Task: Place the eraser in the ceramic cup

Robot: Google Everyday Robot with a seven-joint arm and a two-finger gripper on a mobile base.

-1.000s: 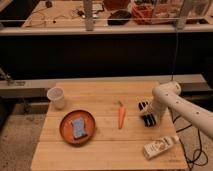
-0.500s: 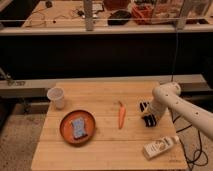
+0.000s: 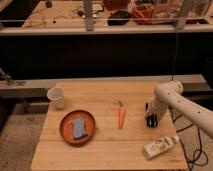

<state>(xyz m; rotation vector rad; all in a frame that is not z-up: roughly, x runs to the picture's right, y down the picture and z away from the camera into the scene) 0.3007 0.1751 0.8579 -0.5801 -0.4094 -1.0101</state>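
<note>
Down at the right side of the wooden bench [image 3: 105, 150], gripper [image 3: 151, 118] jaws clenched shut with nothing between them.

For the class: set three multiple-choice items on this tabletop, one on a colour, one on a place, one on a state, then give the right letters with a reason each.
1. The sponge on the orange plate is: A) blue B) green C) red
2. The ceramic cup stands: A) on the plate B) on the table, left of and behind the plate C) tipped over
3. The pincer is: A) open above the cup B) shut and empty, right of the carrot C) lifting the plate

Answers:
1 A: it shows blue against the orange.
2 B: it is upright on bare wood, apart from the plate.
3 B: it is down at the table, its black tips closed together.
</note>
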